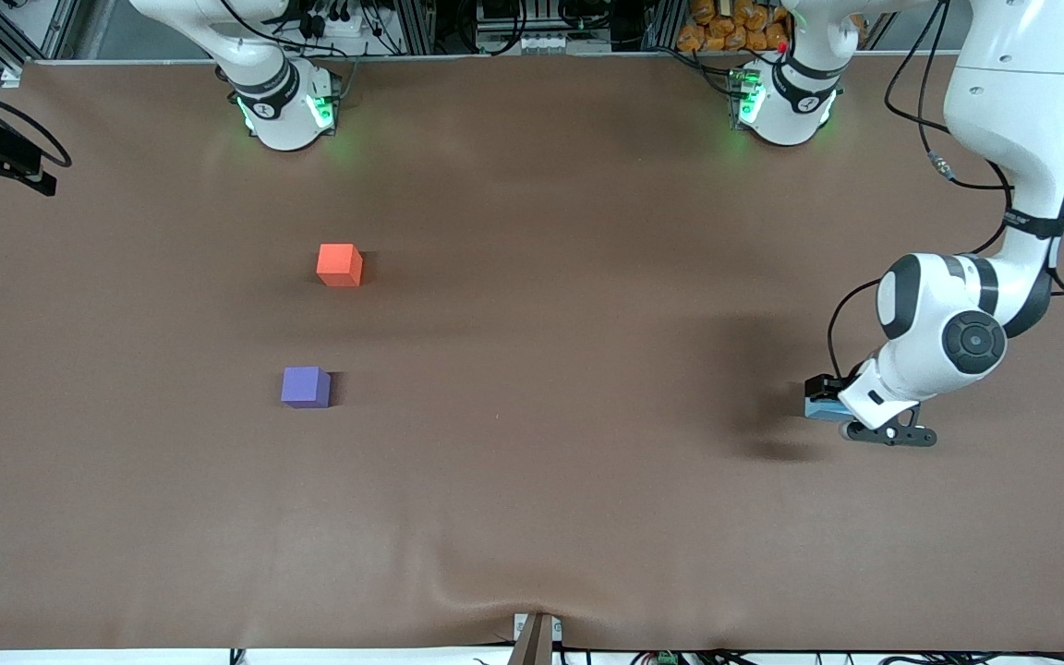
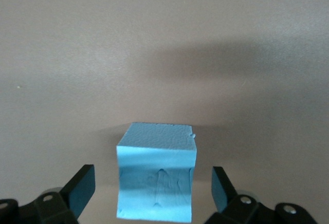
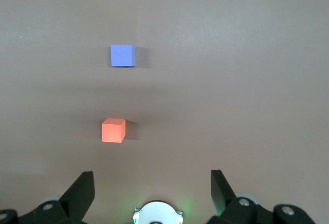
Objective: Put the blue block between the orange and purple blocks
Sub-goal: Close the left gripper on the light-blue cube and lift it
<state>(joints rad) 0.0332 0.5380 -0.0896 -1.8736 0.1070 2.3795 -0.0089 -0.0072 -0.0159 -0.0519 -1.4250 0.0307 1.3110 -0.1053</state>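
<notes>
The front view shows a brown cloth-covered tabletop [image 1: 532, 517] with three small matte cubes on it. The orange-red foam cube [image 1: 340, 264] sits in the upper middle part of the frame, toward the right arm's end of the table. The violet-purple foam cube [image 1: 306, 386] sits nearer to the front camera than the orange one and almost in line with it, with a stretch of bare tabletop between them.

The light sky-blue foam cube [image 1: 818, 410] lies well apart from both, toward the left arm's end of the table. It is in the lower half of the frame, about level with the purple cube. The left arm bends down from its base at the top of the frame, and the left gripper [image 1: 832, 406] is low at the blue cube.

In the left wrist view the blue cube [image 2: 156, 180] rests on the tabletop between the fingers [image 2: 82, 188] of the left gripper [image 2: 153, 183]. The fingers are spread wide, with a clear gap on each side of the cube, so nothing is clamped.

The right arm waits, rising out of the front view above its base. The right wrist view shows the right gripper [image 3: 152, 183] spread wide and holding nothing. From there it looks down on the orange cube [image 3: 113, 130] and the purple cube [image 3: 123, 55].
</notes>
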